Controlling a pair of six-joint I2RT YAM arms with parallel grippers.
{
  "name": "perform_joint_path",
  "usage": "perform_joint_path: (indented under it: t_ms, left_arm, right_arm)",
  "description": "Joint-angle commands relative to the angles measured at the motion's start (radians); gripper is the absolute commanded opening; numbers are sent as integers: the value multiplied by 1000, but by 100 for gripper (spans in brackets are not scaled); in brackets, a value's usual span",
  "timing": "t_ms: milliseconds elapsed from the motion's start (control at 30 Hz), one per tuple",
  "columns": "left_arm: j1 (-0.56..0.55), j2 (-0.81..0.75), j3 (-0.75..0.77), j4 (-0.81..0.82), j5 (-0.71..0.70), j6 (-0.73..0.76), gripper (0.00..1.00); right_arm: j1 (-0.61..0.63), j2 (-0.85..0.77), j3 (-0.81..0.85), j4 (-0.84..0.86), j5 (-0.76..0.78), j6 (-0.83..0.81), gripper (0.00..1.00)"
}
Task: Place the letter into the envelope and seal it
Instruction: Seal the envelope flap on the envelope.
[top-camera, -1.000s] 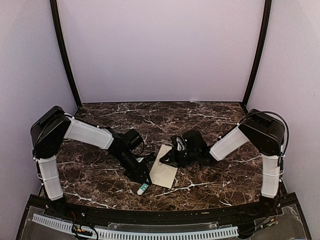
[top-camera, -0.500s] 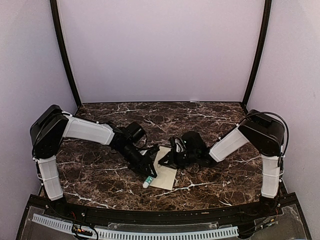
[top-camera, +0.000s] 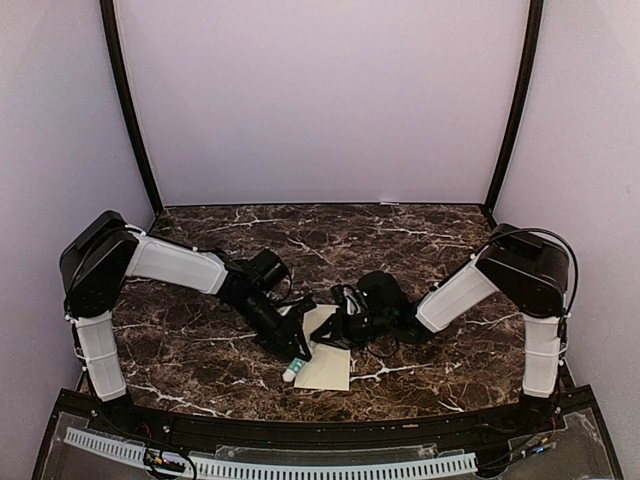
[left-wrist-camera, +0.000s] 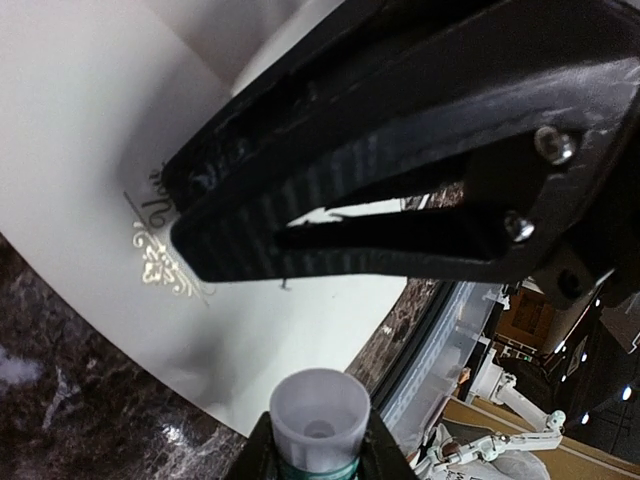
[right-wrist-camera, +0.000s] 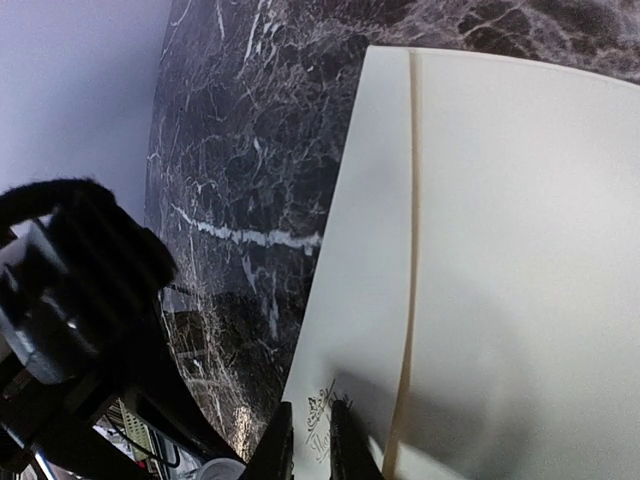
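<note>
Envelope (right-wrist-camera: 500, 250): thin, limp, likely light and slippery; best pinned flat beside emblem (left-wrist-camera: 160, 262). Left gripper (top-camera: 297, 352) clamped on glue stick (left-wrist-camera: 320, 415); right gripper (right-wrist-camera: 312, 452) tips at emblem, closure undetermined.

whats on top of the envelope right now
The right gripper rests on the envelope near its emblem, and the left gripper holds a glue stick at its edge. No letter shows; anything inside is hidden by the paper.

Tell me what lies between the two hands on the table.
A strip of the envelope lies between the left hand, holding a glue stick, and the right hand; the top view shows it.
</note>
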Motion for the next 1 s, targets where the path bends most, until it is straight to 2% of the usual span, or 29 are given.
perform_joint_path:
  t_ms: [0, 267, 533, 967]
  left_arm:
    - [-2, -2, -51, 29, 50, -29, 0]
    - [-1, 61, -72, 39, 56, -23, 0]
    - [-2, 87, -78, 22, 20, -7, 0]
    - [-2, 87, -68, 18, 17, -7, 0]
  right_arm:
    - [10, -6, -22, -80, 34, 7, 12]
    - [14, -32, -8, -92, 42, -1, 13]
    - [4, -103, 20, -156, 60, -62, 24]
    - [5, -69, -10, -161, 5, -72, 11]
